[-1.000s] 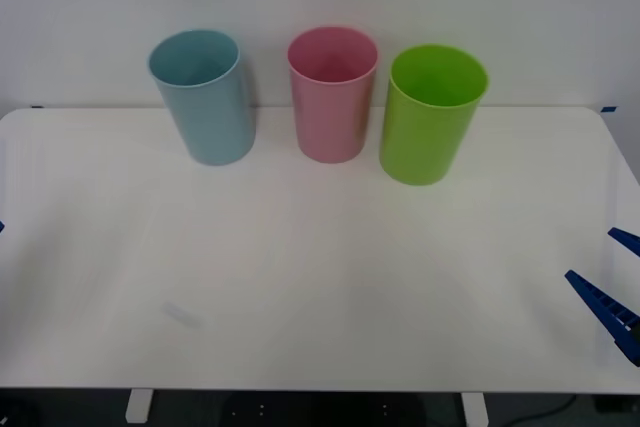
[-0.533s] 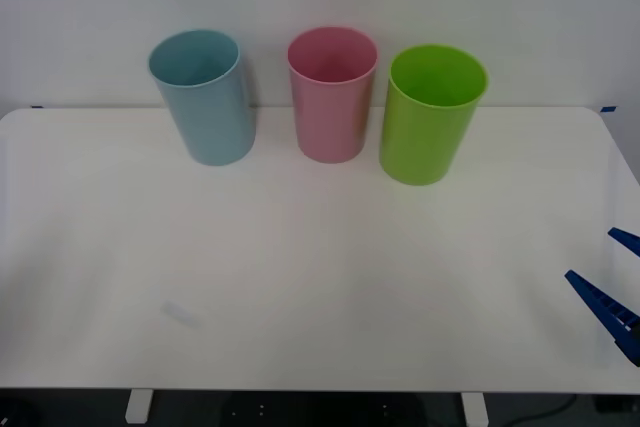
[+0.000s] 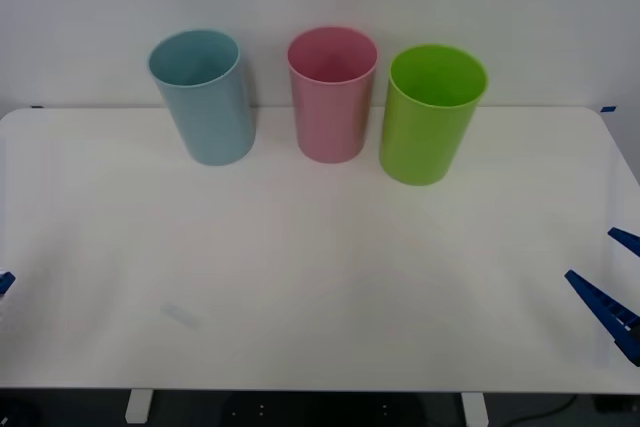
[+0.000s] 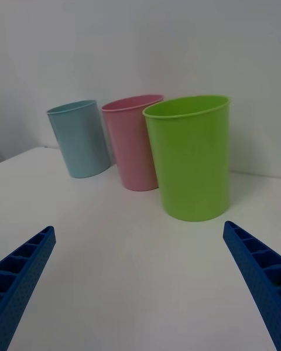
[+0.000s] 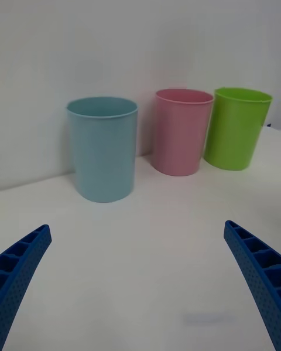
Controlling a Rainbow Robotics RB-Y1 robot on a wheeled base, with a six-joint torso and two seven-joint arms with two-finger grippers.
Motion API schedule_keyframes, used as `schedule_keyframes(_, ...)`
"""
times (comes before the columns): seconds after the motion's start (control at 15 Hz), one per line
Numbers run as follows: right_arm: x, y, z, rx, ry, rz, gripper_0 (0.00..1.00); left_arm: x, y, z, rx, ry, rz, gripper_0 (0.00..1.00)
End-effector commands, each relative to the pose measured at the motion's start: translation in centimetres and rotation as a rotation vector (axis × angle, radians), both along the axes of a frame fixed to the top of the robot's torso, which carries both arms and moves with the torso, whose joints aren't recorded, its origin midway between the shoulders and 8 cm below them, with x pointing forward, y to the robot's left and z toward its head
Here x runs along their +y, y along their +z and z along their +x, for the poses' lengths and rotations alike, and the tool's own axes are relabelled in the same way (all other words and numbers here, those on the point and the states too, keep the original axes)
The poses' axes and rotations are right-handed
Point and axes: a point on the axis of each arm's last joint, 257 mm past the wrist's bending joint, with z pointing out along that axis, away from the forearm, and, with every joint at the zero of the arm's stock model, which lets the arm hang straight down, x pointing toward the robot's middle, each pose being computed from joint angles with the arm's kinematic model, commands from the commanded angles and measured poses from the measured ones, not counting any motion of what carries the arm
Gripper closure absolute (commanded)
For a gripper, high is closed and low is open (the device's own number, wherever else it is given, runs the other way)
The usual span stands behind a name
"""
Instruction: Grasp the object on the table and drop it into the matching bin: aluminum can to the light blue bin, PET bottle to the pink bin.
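The left gripper (image 5: 137, 280), fingers spread and empty, has just edged back in at the table (image 3: 320, 247) edge, well short of the blue bin (image 3: 205, 97). The right gripper (image 4: 140, 280) waits open well to the right of the green bin (image 3: 432, 112). No can lies near the blue bin; it is probably already inside.

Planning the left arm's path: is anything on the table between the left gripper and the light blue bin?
Nothing visible does: bare table lies between the open left gripper and the light blue bin.

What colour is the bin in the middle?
Pink. The middle bin shows best in the front view, between the light blue and lime green ones.
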Motion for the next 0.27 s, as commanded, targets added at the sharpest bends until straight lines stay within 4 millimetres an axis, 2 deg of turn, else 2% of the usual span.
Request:
schedule_keyframes(0.07, 0.00, 0.00, 0.00, 0.000, 0.000, 0.000, 0.00, -0.31, -0.48, -0.06, 0.015, -0.005, -0.015, 0.00)
schedule_keyframes(0.27, 0.00, 0.00, 0.00, 0.000, 0.000, 0.000, 0.00, -0.29, -0.53, -0.10, 0.016, -0.004, -0.015, 0.00)
